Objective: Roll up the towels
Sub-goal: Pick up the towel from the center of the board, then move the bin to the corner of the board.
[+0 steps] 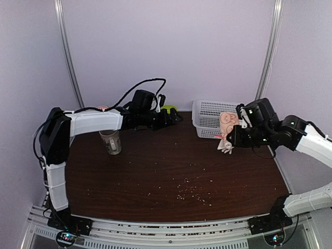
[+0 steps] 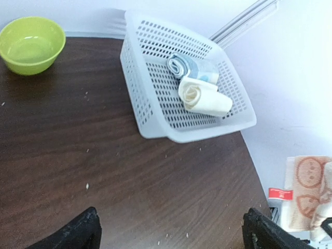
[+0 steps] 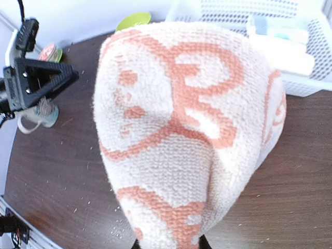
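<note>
The right jaws grip the rabbit-print towel (image 3: pixel 187 129), held up just beside the white basket (image 2: pixel 145 104). The rolled cream towel (image 2: pixel 202 97) lies inside it (touching a blue-white roll (image 2: pixel 189 66)). The left jaws gape wide over the dark surface (image 2: pixel 78 155).

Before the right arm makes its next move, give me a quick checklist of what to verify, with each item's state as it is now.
1. Grip: the right gripper is shut on the printed towel, which hangs from it: ok.
2. Other arm: the left gripper is open and empty: ok.
3. Is the printed towel rolled: cannot tell, it looks bunched.
4. The cream towel is rolled and lies in the basket: ok.
5. Bare floor in the basket beside the cream towel: ok.
</note>
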Tool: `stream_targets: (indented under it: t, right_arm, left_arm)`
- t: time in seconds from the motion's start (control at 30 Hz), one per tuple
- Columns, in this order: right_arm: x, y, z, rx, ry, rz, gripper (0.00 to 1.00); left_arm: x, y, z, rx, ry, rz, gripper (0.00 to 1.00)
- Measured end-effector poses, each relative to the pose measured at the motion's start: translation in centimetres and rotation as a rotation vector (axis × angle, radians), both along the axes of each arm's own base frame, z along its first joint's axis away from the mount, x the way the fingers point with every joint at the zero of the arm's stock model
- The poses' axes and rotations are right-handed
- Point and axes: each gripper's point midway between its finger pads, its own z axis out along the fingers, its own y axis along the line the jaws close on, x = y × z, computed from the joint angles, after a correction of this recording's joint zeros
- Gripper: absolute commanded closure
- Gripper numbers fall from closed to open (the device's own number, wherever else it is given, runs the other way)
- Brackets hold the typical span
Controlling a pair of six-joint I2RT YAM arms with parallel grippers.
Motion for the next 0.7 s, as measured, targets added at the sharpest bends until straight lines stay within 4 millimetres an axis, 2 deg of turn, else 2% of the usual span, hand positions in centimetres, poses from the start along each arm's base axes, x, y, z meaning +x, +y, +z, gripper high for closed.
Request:
stream_targets:
  t: [0.07,0.13,0.3,0.43,0.6,0.7]
  right_arm:
    - [0.5,-2.7,1.7,0.007,-0.050,-0.060,1.00]
    - [1.0,-4.3,2.6,0.004,-0.074,-0.099,1.00]
    - [1.8,-5.7,2.7,-0.031,-0.079,-0.122,1.00]
    - [2.0,-6.6,2.6,-0.053,-0.076,-0.131,1.00]
    - [2.1,-7.6,3.3,-0.062,-0.089,-0.146,1.00]
    - [2.0,-7.8,3.7,-0.060,-0.098,-0.143,1.00]
  left_arm:
    - [1.7,-1.8,-0.3,-0.016,-0.014,-0.015,0.02]
    - [3.5,-3.8,-0.3,-0.038,-0.033,-0.032,0.02]
    - [7.7,-7.7,0.9,-0.086,-0.116,-0.051,0.02]
    - [9.8,-9.3,0.8,-0.100,-0.159,-0.047,0.02]
    - [10.8,-9.6,-2.1,-0.084,-0.128,-0.037,0.02]
    - [11.3,-9.7,-4.5,-0.077,-0.091,-0.031,0.09]
